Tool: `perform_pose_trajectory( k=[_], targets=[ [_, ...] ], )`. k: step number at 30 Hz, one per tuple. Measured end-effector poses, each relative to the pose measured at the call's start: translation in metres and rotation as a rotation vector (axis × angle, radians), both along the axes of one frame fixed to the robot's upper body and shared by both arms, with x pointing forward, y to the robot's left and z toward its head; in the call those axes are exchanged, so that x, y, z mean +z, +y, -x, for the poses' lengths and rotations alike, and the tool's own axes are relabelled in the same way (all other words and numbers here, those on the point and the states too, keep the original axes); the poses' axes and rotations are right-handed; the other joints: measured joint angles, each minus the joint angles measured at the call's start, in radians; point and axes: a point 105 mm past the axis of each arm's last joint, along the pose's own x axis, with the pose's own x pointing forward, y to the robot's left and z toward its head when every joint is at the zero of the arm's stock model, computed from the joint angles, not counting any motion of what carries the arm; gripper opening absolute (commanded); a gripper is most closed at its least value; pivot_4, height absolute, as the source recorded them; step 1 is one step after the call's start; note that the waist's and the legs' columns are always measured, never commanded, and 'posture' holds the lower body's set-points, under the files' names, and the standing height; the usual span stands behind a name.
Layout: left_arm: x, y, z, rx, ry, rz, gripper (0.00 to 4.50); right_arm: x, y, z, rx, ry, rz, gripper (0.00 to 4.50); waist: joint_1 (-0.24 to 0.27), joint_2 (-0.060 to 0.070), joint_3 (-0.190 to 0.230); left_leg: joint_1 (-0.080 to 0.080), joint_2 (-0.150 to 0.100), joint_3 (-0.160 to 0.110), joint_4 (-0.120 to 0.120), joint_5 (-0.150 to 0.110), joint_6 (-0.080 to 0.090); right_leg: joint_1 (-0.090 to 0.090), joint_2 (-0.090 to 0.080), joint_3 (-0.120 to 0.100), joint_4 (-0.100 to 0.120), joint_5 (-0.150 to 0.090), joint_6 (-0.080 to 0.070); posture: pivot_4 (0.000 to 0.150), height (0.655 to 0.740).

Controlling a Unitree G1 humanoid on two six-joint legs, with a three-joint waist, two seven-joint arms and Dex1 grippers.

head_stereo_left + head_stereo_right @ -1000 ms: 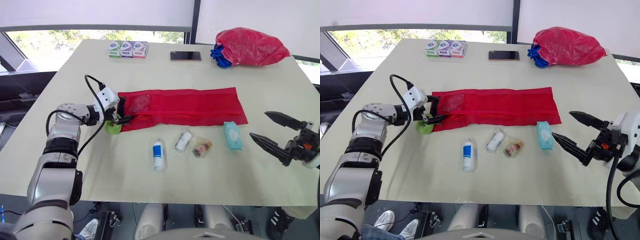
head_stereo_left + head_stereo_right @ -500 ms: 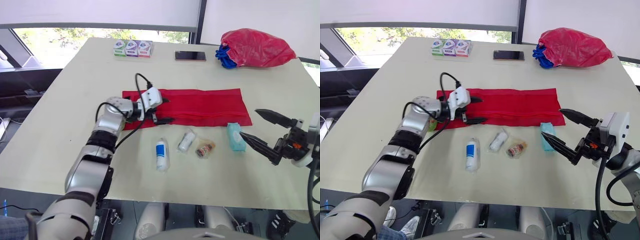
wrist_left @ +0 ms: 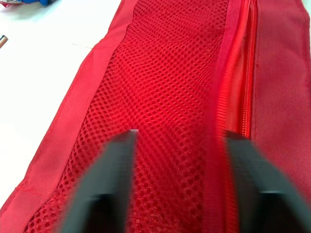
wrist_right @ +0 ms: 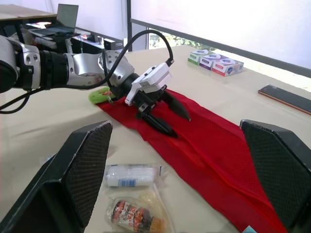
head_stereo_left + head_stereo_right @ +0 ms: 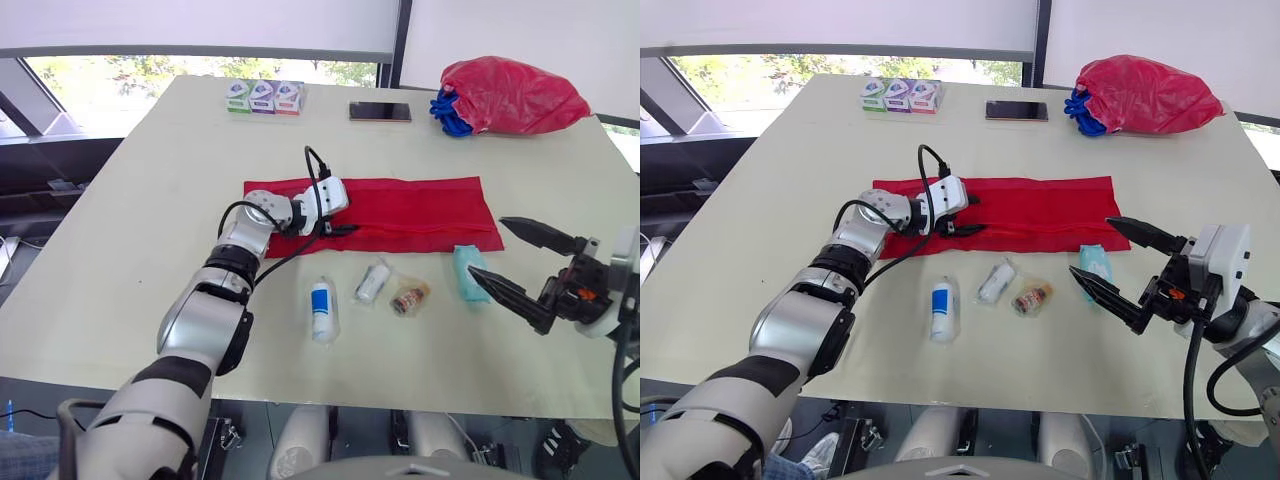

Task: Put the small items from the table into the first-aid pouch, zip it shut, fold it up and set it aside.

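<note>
1. Upper left: three small boxes [image 5: 266, 96] stand in a row at the far edge of the pale tabletop [image 5: 150, 230].
2. Left of centre: the left gripper [image 5: 979, 215] is over the left end of the red first-aid pouch [image 5: 410, 212], its two black fingers parted and holding nothing. The left wrist view shows them apart above the mesh panel, with the zipper [image 3: 233, 97] running beside one finger. Whether they touch the cloth cannot be told.
3. A green item [image 4: 99, 95] lies at that same end of the pouch, just beside the left arm's wrist.
4. Centre: the pouch lies unfolded and flat, stretched across the middle of the frame.
5. Below the pouch and apart from it, three small items sit in a loose row on the tabletop: a white bottle [image 5: 320, 308] with a blue label, a wrapped white roll [image 5: 372, 281], and a clear packet [image 5: 408, 298] with brown contents.
6. Top centre: a dark phone [image 5: 380, 111] lies flat near the far edge.
7. Right of centre: a teal tissue pack [image 5: 465, 272] lies just beside the pouch's lower right corner.
8. Lower right: the right gripper [image 5: 488, 247] is spread wide and empty. The tip of its lower finger is at the tissue pack, though contact cannot be told.
9. Upper right: a red bag [image 5: 510, 95] sits bunched on the tabletop, blue material showing at its left side.
</note>
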Motion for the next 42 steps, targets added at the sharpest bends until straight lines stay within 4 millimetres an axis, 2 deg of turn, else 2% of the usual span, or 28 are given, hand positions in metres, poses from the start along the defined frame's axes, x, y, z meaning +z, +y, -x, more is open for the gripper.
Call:
perform_pose_trajectory(
  k=[2, 6, 9, 14, 17, 21, 24, 28, 33, 38, 42],
  targets=[
    [-0.003, 0.0, 0.001, -0.002, 0.007, -0.002, 0.02, -0.004, 0.001, 0.001, 0.002, 0.018, -0.001, 4.5, 0.0, 0.0, 0.0, 0.0, 0.0, 0.0, 0.0, 0.0, 0.0, 0.0, 0.0, 0.0, 0.0, 0.0, 0.0, 0.15, 0.74],
    [-0.004, 0.001, 0.001, -0.001, 0.018, -0.001, 0.02, -0.007, 0.003, -0.001, 0.0, 0.032, 0.006, 4.5, -0.001, 0.0, 0.0, 0.0, 0.0, 0.0, 0.0, 0.0, 0.0, 0.0, 0.0, 0.0, 0.0, 0.0, 0.0, 0.15, 0.74],
    [-0.003, 0.0, 0.0, -0.005, 0.022, 0.002, 0.02, -0.016, 0.014, -0.002, 0.03, 0.076, 0.018, 4.5, -0.001, 0.0, 0.0, 0.0, 0.0, 0.0, 0.0, 0.0, 0.0, 0.0, 0.0, 0.0, 0.0, 0.0, 0.0, 0.15, 0.74],
    [-0.002, 0.006, 0.002, -0.01, 0.051, 0.012, 0.02, -0.022, 0.045, -0.003, 0.141, 0.094, 0.054, 4.5, -0.008, -0.001, 0.0, 0.0, 0.0, 0.001, 0.0, 0.0, 0.0, 0.0, 0.0, 0.0, 0.0, 0.0, 0.0, 0.15, 0.74],
    [0.001, 0.012, 0.005, -0.05, 0.062, -0.015, 0.02, -0.024, 0.074, -0.001, 0.269, 0.075, 0.08, 4.5, -0.013, -0.001, 0.0, 0.0, 0.0, -0.001, 0.001, 0.0, 0.0, 0.0, 0.001, -0.001, 0.001, 0.0, 0.0, 0.15, 0.74],
    [0.002, 0.024, 0.006, -0.042, 0.065, -0.038, 0.02, -0.021, 0.079, -0.003, 0.336, 0.038, 0.117, 4.5, -0.015, -0.001, 0.0, -0.002, 0.0, -0.001, 0.001, 0.0, 0.0, 0.0, 0.0, -0.001, 0.0, 0.0, 0.0, 0.15, 0.74],
    [0.003, 0.028, 0.007, -0.046, 0.063, -0.05, 0.02, -0.015, 0.069, -0.007, 0.39, -0.014, 0.208, 4.5, -0.014, -0.001, 0.0, -0.004, 0.0, -0.003, 0.003, 0.0, 0.0, 0.0, 0.0, -0.003, -0.002, 0.001, 0.001, 0.15, 0.74],
    [-0.003, 0.037, 0.011, -0.049, 0.082, -0.064, 0.02, 0.003, 0.045, -0.016, 0.417, -0.06, 0.292, 4.5, -0.014, -0.001, 0.001, -0.004, 0.0, -0.003, 0.004, 0.0, 0.001, 0.0, 0.0, -0.003, -0.002, 0.001, 0.001, 0.15, 0.74],
    [-0.005, 0.043, 0.014, -0.052, 0.084, -0.076, 0.02, 0.012, 0.035, -0.013, 0.475, -0.076, 0.351, 4.5, -0.016, -0.001, 0.0, -0.005, 0.001, -0.004, 0.004, 0.0, 0.001, -0.001, 0.0, -0.004, -0.001, 0.001, 0.001, 0.15, 0.74],
    [-0.004, 0.046, 0.014, -0.048, 0.077, -0.081, 0.02, 0.005, 0.049, -0.014, 0.52, -0.07, 0.367, 4.5, -0.02, -0.001, 0.0, -0.005, 0.001, -0.004, 0.005, 0.0, 0.0, -0.001, 0.0, -0.004, -0.001, 0.001, 0.001, 0.15, 0.74],
    [-0.007, 0.049, 0.016, -0.052, 0.078, -0.084, 0.02, -0.01, 0.073, -0.022, 0.554, -0.072, 0.406, 4.5, -0.026, -0.001, 0.0, -0.005, 0.0, -0.004, 0.006, 0.0, 0.0, -0.002, 0.0, -0.003, 0.002, 0.001, 0.001, 0.15, 0.74]
  ],
)
